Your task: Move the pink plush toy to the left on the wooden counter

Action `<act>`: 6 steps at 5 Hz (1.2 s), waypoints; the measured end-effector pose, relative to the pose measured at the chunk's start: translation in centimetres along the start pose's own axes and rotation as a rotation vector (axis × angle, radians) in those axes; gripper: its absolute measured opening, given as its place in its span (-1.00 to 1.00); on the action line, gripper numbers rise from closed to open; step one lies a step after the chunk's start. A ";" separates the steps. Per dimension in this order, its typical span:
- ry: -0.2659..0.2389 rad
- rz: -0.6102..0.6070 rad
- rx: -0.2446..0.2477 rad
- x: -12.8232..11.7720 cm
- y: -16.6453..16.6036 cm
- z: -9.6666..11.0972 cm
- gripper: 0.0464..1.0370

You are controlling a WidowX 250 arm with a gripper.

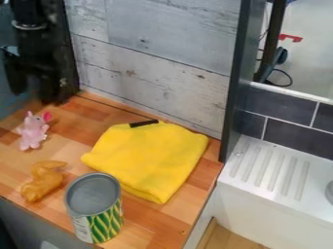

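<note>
Step looks like pre-contact: black two-finger gripper [34, 88] hangs at the upper left, by the back corner of the wooden counter [153, 226], nothing seen in its grip. Jaws: spread wide, though it's dark there. Nearest item is the small pink animal-shaped toy with brighter pink ears [32, 132], on the counter at the left, apart from the other items.

Orange-brown soft-looking figure with a bent shape [43, 182] lies nearer the camera, left of the cylindrical can with grey top and green-yellow patterned label [99, 221]. Can stands upright near the front edge. Flat folded yellow cloth [153, 158] covers the middle of the counter, a short black strip [143, 123] at its back edge; can is right by its near-left side, touching or not is unclear.

Judgement on the next move: any first contact calls for lining up over one item and coming down with the jaws apart. Toy would want a light squeeze across the body; cloth, a pinch at an edge or fold; can, a wide, level grip, as a knock could tip it.
</note>
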State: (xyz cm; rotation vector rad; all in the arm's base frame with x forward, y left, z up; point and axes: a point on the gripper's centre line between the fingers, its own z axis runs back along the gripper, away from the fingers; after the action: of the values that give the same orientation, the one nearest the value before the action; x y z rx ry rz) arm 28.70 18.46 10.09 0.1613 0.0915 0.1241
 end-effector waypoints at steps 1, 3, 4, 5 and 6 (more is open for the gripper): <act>0.007 0.072 0.003 -0.4 1.9 -0.9 0.93; 0.005 0.149 -0.037 0.3 3.1 -2.7 0.93; 0.021 0.195 -0.067 0.6 2.7 -4.0 0.93; 0.042 0.227 -0.069 1.0 2.7 -5.0 0.93; 0.105 0.264 -0.039 0.6 2.9 -6.2 0.93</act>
State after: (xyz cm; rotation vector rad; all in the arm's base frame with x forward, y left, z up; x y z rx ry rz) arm 28.36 22.31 4.41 0.1269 0.1723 0.3973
